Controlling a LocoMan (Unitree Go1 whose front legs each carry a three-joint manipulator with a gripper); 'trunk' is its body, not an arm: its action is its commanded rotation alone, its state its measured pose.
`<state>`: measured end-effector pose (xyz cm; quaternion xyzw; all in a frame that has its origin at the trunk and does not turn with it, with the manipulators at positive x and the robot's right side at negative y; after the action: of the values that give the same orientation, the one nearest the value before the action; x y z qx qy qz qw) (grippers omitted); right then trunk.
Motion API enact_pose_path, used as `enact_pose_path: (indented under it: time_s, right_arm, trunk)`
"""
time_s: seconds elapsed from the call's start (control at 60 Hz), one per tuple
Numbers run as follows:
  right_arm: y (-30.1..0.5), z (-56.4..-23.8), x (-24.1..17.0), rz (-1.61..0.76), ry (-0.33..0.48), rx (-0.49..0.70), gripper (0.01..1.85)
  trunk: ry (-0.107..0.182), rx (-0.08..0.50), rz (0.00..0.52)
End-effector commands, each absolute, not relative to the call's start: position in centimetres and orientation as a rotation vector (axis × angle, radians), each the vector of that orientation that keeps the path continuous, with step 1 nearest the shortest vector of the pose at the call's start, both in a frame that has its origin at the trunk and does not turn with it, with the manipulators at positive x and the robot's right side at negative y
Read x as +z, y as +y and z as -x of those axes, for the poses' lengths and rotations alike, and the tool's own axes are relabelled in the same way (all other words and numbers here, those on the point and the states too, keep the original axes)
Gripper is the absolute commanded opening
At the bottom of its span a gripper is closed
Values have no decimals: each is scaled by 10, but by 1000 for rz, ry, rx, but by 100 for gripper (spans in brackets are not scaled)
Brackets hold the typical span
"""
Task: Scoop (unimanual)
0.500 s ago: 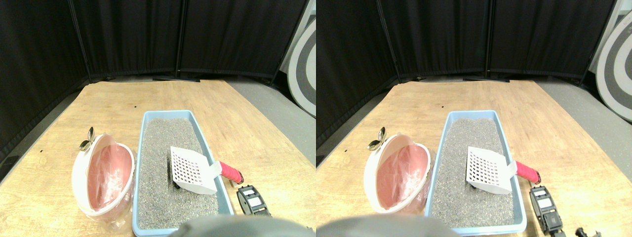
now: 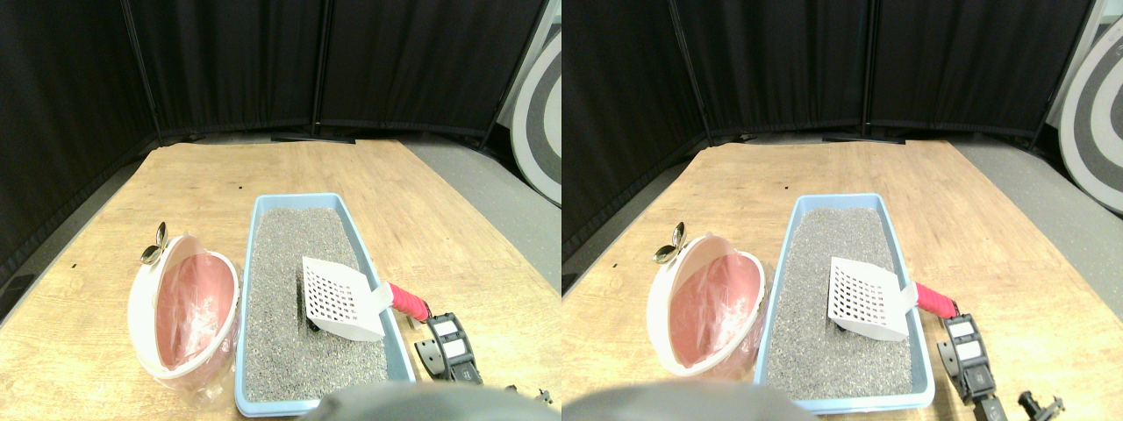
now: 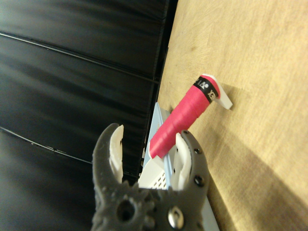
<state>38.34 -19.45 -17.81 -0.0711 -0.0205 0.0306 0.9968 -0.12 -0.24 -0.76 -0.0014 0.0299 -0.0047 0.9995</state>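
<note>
A white slotted scoop [image 2: 338, 300] lies on grey litter in a light-blue tray [image 2: 254, 263], its pink wrapped handle [image 2: 409, 303] resting over the tray's right rim. My right gripper [image 2: 433, 324] sits on the wooden floor just beyond the handle's free end. In the wrist view the gripper [image 3: 147, 144] is open. The pink handle [image 3: 185, 113] runs close along one white-padded finger [image 3: 180, 156], and nothing is clamped. A small dark lump [image 2: 310, 327] shows at the scoop's near edge.
A white bin with a pink plastic liner [image 2: 184, 307] leans against the tray's left side, with a metal clip [image 2: 155, 248] at its far rim. Black curtains [image 2: 263, 61] close off the back. A grey-and-white round board [image 2: 537, 114] stands at the far right.
My right gripper has moved forward along the floor and now sits right at the end of the pink handle. The scoop, tray and bin have not moved.
</note>
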Motion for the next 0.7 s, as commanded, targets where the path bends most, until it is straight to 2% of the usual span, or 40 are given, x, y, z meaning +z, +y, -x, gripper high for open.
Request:
enact_pose_path:
  time_s: [0.017, 0.1, 0.183, 0.35, 0.45, 0.7]
  right_arm:
    - [-196, -387, -173, 76, -146, 85, 50]
    - [-198, -389, -174, 4, -185, 118, 59]
    - [-201, -392, -174, -86, -192, 137, 71]
    - [-204, -397, -177, -174, -160, 121, 90]
    - [-203, -398, -178, -194, -143, 99, 96]
    - [-199, -407, -181, -185, -138, 108, 95]
  trunk:
    - [62, -11, 11]
    - [60, -13, 11]
    - [62, -12, 11]
    - [61, -12, 15]
    - [65, -11, 18]
    - [69, -6, 29]
